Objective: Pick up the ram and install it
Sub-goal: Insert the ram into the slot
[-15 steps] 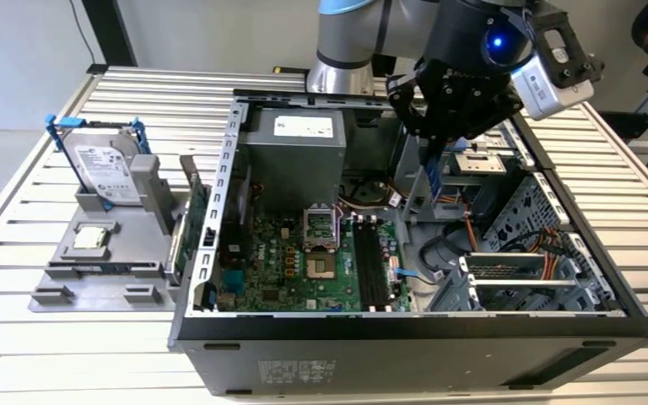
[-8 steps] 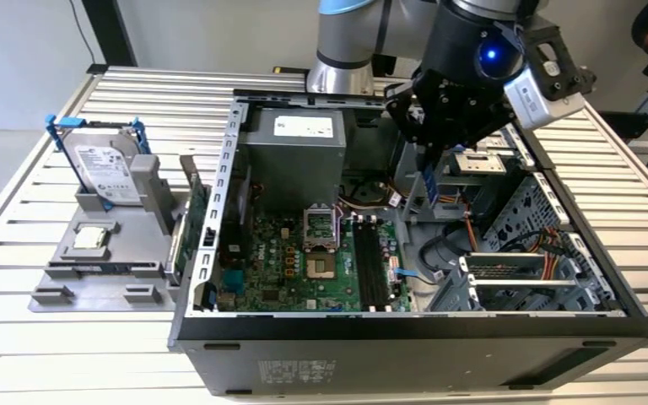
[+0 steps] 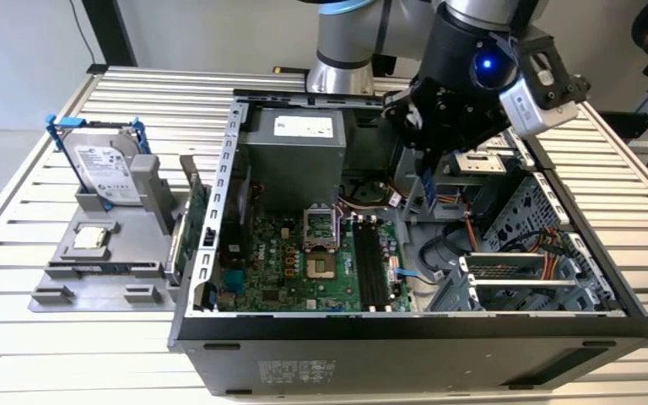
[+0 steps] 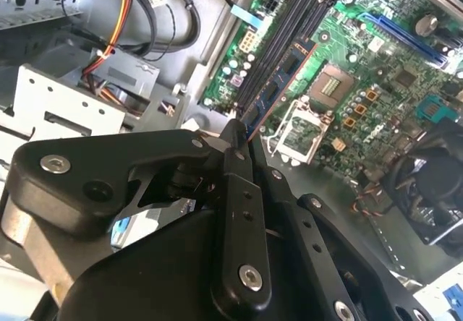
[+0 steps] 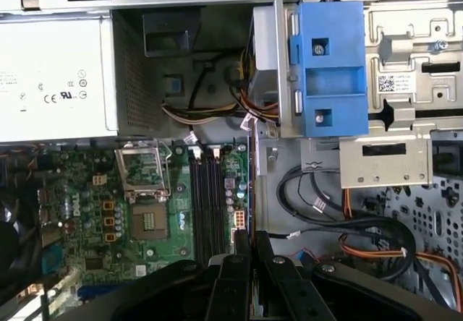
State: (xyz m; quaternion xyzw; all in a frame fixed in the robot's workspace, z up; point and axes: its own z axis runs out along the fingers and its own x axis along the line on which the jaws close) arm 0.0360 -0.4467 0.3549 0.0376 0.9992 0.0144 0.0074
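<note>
Tool (image 3: 423,162) clamped shut on the ram (image 4: 281,74), pinching one end. The stick juts out edge-on, hanging over the memory slots (image 5: 208,198) and just off to their side, not seated. Can't tell the gap to the slots. In the exterior view the ram is mostly hidden by the tool, just a bluish sliver. In both wrist views the tool's body covers the grip point.

near end of the ram (image 4: 286,70) out of sight inside the hand (image 4: 241,134), second wrist view
</note>
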